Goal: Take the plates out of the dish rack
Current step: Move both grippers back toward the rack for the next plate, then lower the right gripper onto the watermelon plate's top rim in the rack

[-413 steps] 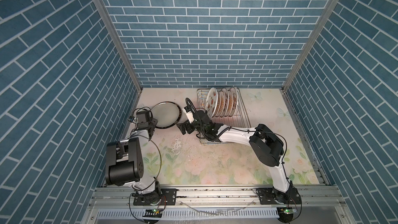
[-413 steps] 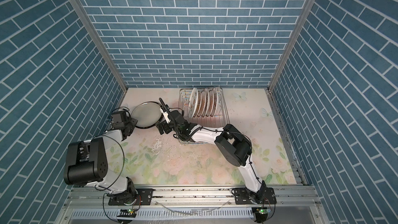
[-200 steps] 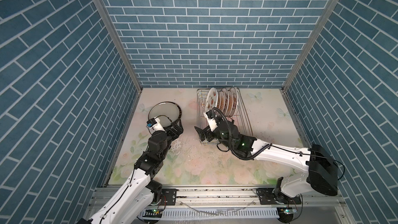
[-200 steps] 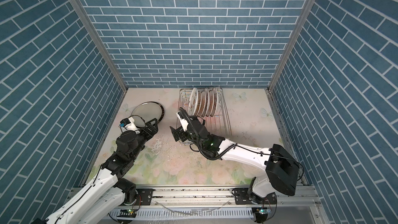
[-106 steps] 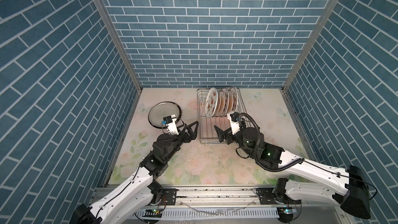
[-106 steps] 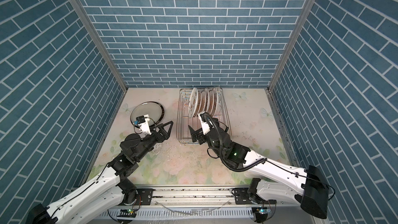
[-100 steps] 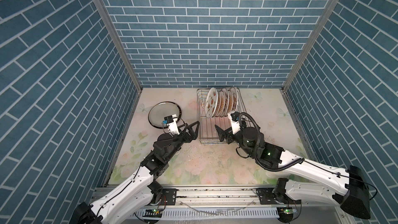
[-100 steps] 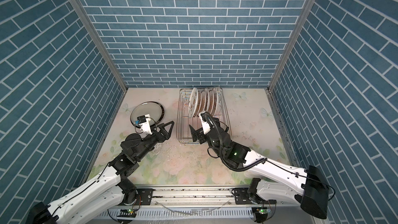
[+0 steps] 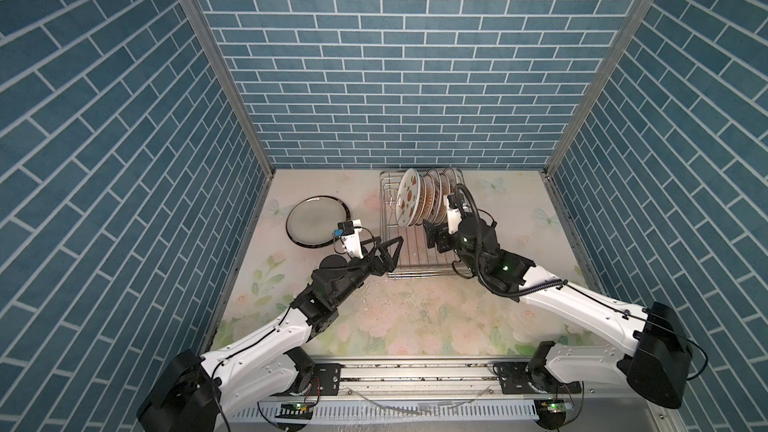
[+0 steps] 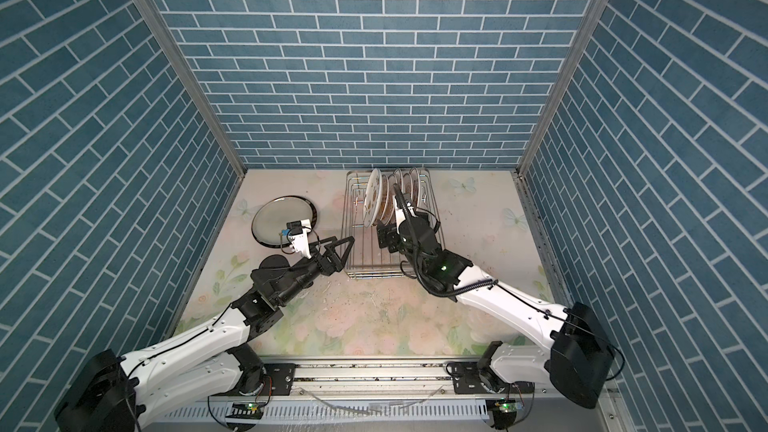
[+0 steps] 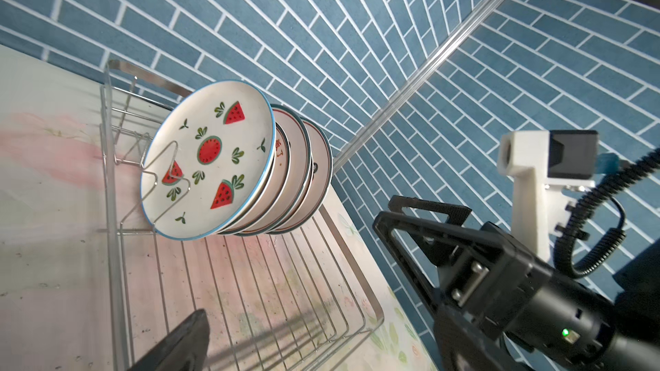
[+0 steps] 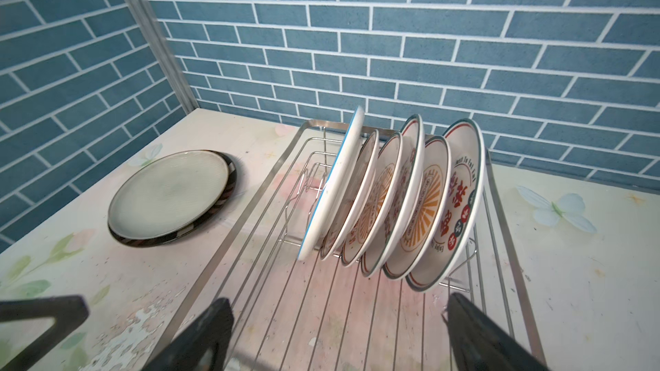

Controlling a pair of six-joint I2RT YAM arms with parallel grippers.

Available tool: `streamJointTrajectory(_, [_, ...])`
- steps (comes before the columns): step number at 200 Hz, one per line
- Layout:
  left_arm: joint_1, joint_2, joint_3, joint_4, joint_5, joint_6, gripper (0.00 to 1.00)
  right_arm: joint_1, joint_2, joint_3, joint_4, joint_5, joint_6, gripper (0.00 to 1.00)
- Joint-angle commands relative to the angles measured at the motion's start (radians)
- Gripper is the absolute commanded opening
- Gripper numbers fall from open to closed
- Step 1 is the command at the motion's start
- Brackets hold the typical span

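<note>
Two arms reach in from the near edge of the floral tabletop [image 9: 415,317], each ending in one tool.

The left tool [image 9: 390,239] hangs at the near left corner of the dish rack [image 9: 415,257]. Its two fingers are spread wide apart with nothing between them. It does not touch the rim.

The right tool [image 9: 433,235] sits over the rack's right side, about halfway along it and just short of the plates. In the right wrist view its two fingers stand far apart across the wire floor, point at the row and clasp nothing.

There is one dish rack, a silver wire basket lying lengthwise away from the arms. Six plates stand on edge in its far half, close together and leaning the same way.

- The nearest to the left arm's side is the watermelon plate [image 11: 210,158], blue-rimmed, with a bent wire prong [image 11: 168,173] across its face.
- At the opposite end of the row is the red-lettered Chinese plate [image 12: 460,205].
- Next to that one is an orange sunburst plate [image 12: 425,208].
- At least one more sunburst shows deeper in the row.

A seventh plate, the larger dark-rimmed one [image 9: 318,222], lies flat on the tabletop. It is beside the rack on the left arm's side, apart from the rack and level with its middle.

Beyond the rack's far end rises a blue brick wall [image 9: 399,76].
</note>
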Motion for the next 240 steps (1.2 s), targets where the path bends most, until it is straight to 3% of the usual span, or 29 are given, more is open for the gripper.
streamJointTrajectory(1, [-0.002, 0.009, -0.029, 0.038, -0.075, 0.013, 1.0, -0.003, 0.058, 0.107, -0.055, 0.006, 0.038, 0.89])
streamJointTrajectory(39, [0.006, 0.078, -0.011, 0.104, -0.005, 0.003, 1.0, -0.001, 0.201, 0.281, -0.128, 0.075, 0.035, 0.78])
streamJointTrajectory(87, [0.021, 0.135, -0.028, 0.109, -0.066, -0.072, 1.0, -0.002, 0.335, 0.412, -0.123, 0.2, 0.017, 0.53])
streamJointTrajectory(116, [0.021, 0.159, -0.026, 0.121, -0.095, -0.072, 1.0, -0.001, 0.42, 0.514, -0.182, 0.224, 0.01, 0.52])
streamJointTrajectory(151, [0.033, 0.218, -0.015, 0.204, -0.017, -0.087, 1.0, -0.007, 0.515, 0.614, -0.225, 0.249, 0.007, 0.44])
streamJointTrajectory(180, [0.034, 0.239, 0.009, 0.167, -0.04, -0.09, 1.0, -0.024, 0.591, 0.7, -0.292, 0.238, 0.029, 0.42])
streamJointTrajectory(220, [0.034, 0.271, -0.004, 0.215, -0.023, -0.11, 1.0, -0.051, 0.645, 0.76, -0.331, 0.209, 0.058, 0.29])
streamJointTrajectory(240, [0.034, 0.299, -0.001, 0.228, -0.021, -0.12, 1.0, -0.054, 0.672, 0.788, -0.347, 0.238, 0.06, 0.28])
